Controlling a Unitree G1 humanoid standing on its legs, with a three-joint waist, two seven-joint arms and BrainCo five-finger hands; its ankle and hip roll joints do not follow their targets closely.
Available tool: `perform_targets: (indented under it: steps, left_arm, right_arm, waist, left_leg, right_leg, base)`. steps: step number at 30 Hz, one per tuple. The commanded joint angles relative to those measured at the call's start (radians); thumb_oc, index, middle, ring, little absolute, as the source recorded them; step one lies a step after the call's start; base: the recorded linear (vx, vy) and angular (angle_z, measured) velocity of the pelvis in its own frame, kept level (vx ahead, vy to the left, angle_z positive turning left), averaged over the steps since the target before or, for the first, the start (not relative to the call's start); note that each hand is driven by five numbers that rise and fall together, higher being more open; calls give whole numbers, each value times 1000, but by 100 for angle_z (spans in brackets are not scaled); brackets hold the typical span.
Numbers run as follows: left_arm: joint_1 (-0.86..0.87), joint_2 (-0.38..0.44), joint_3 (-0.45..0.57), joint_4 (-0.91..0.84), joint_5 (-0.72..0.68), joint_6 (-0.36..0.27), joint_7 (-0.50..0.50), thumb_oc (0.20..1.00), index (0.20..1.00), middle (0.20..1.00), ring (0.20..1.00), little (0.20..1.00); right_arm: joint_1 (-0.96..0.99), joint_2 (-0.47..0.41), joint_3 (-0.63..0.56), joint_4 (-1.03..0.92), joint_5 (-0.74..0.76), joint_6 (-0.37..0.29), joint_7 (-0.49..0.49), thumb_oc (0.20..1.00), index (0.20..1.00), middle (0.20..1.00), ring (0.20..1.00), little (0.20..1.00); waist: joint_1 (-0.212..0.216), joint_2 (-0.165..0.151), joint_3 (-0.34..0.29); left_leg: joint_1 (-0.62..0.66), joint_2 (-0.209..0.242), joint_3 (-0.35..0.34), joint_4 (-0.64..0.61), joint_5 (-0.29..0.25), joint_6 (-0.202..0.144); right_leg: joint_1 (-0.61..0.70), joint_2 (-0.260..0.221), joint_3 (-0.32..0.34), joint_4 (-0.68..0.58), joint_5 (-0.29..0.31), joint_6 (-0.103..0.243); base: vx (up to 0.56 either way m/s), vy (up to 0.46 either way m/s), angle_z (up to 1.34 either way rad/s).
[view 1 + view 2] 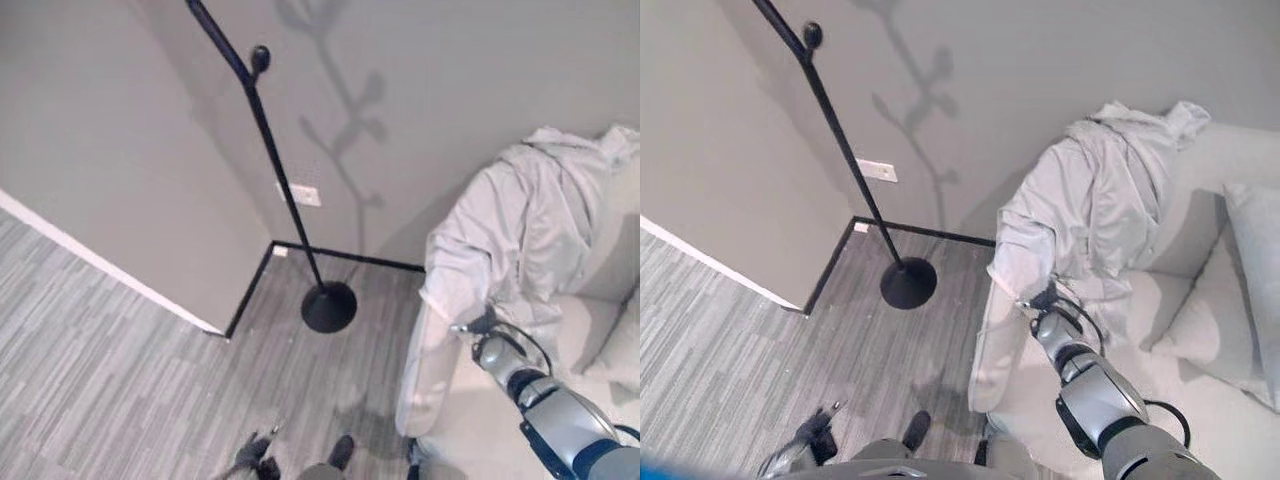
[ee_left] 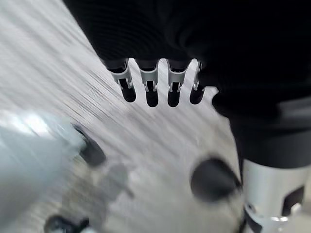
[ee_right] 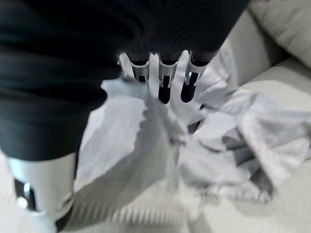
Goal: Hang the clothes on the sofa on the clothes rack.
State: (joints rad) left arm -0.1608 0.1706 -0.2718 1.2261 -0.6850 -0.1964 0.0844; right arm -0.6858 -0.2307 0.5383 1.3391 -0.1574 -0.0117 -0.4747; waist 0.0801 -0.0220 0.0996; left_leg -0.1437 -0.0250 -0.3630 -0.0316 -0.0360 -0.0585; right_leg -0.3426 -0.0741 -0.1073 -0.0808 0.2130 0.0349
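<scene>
A pale grey hooded jacket [image 1: 530,220] lies draped over the arm and back of the cream sofa [image 1: 1200,400]. My right hand [image 1: 1045,300] is at the jacket's lower edge on the sofa arm. In the right wrist view its fingers [image 3: 165,85] are open against a raised fold of the cloth [image 3: 146,126], and one finger is covered by it. The black clothes rack [image 1: 285,180] stands to the left in the wall corner on a round base [image 1: 329,307], bare, with a knobbed branch [image 1: 260,58] high up. My left hand [image 1: 255,455] hangs low over the floor, fingers [image 2: 151,90] relaxed and holding nothing.
Grey striped carpet [image 1: 110,370] lies between me and the rack. A wall corner [image 1: 215,325] juts out on the left. A white socket plate [image 1: 305,195] sits on the wall behind the pole. A cream cushion [image 1: 1250,270] rests on the sofa seat.
</scene>
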Motion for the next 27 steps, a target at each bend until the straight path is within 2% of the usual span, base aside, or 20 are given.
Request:
perform_targets:
  steps: [1, 4, 7, 8, 16, 25, 26, 27]
  left_arm:
    - [-98, 23, 12, 29, 30, -38, 26, 1000, 1000, 1000, 1000, 1000]
    - [-176, 11, -77, 22, 67, -47, 50, 1000, 1000, 1000, 1000, 1000]
    - [-209, -2, -114, 2, 66, -49, 54, 1000, 1000, 1000, 1000, 1000]
    - [-234, -20, -158, -38, 67, -53, 55, 1000, 1000, 1000, 1000, 1000]
    - [-266, -58, -261, -109, 43, -49, 39, 1000, 1000, 1000, 1000, 1000]
    - [-272, -57, -280, -128, 26, -39, 32, 1000, 1000, 1000, 1000, 1000]
    - [-273, -56, -276, -128, 23, -39, 31, 1000, 1000, 1000, 1000, 1000]
    - [-275, -56, -275, -126, 23, -39, 31, 1000, 1000, 1000, 1000, 1000]
  right_arm:
    - [-141, 3, 20, 33, -25, -3, -37, 1000, 1000, 1000, 1000, 1000]
    - [-208, 25, 48, 25, -2, -1, -40, 1000, 1000, 1000, 1000, 1000]
    - [-234, 40, 61, 18, 8, -3, -42, 1000, 1000, 1000, 1000, 1000]
    - [-262, 47, 71, 9, 13, -2, -48, 1000, 1000, 1000, 1000, 1000]
    - [-376, 1, 75, 47, 49, 10, -58, 1000, 1000, 1000, 1000, 1000]
    - [-421, -54, 47, 87, 137, 4, -50, 1000, 1000, 1000, 1000, 1000]
    - [-418, -52, 44, 84, 151, 1, -37, 884, 884, 884, 884, 884]
    - [-418, -54, 42, 83, 162, -1, -28, 476, 476, 476, 476, 476]
  waist:
    - [10, -13, 53]
    - [-21, -33, 76]
    - [-33, -41, 82]
    - [-41, -45, 94]
    - [-39, -48, 138]
    - [-11, -42, 153]
    - [-9, -41, 156]
    - [-8, -40, 157]
  left_leg:
    - [109, 36, 58, -56, -34, 15]
    - [84, 37, 85, -56, -34, 17]
    - [73, 35, 92, -56, -36, 19]
    - [63, 34, 98, -56, -32, 21]
    - [12, 26, 89, -56, -7, 14]
    - [-36, 24, 74, -56, 17, 5]
    - [-42, 23, 73, -56, 20, 4]
    - [-45, 22, 73, -56, 21, 4]
  right_leg:
    - [-5, 18, 84, 98, -68, 56]
    - [-39, 29, 115, 81, -51, 54]
    - [-53, 35, 127, 75, -45, 51]
    - [-66, 38, 135, 73, -40, 49]
    - [-94, 37, 130, 38, -16, 52]
    - [-125, 45, 111, 9, -1, 57]
    - [-129, 46, 110, 7, 0, 57]
    - [-132, 46, 110, 6, 2, 58]
  base:
    - [-35, 26, -31]
    - [-59, 30, -22]
    - [-24, 5, -23]
    - [-19, 8, -10]
    - [-4, -18, 0]
    - [12, -42, 2]
    - [19, -35, 2]
    - [12, -14, 4]
